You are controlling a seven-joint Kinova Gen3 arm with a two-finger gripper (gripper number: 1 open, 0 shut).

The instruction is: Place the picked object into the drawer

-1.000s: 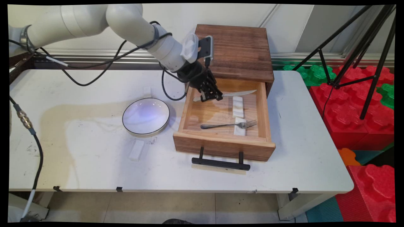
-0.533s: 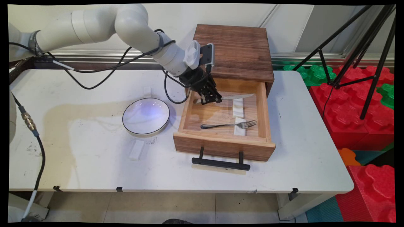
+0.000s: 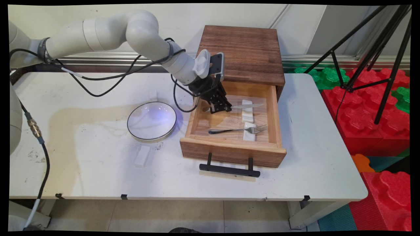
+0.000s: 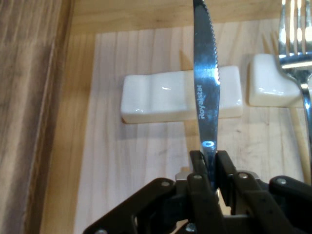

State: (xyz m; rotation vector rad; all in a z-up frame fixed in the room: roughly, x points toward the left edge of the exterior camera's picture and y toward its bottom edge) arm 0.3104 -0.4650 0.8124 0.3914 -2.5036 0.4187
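Note:
My black gripper [image 3: 220,106] [image 4: 208,165] is shut on a steel table knife [image 3: 247,106] [image 4: 206,87] and holds it inside the open wooden drawer [image 3: 273,114]. The blade lies over a white ceramic cutlery rest [image 3: 247,112] [image 4: 161,97]; whether it touches the rest I cannot tell. A fork [image 3: 239,129] [image 4: 298,53] lies nearer the drawer's front, its tines on a second white rest [image 3: 249,134] [image 4: 268,83].
The drawer comes out of a dark wooden cabinet [image 3: 244,52] and has a black handle [image 3: 229,169] at its front. A white bowl with a dark rim [image 3: 151,120] sits to the drawer's left. Two more white rests [image 3: 142,156] [image 3: 153,95] lie on the table.
The gripper has lowered the knife into the drawer, with the blade still over the rear rest. Fork and bowl have not moved.

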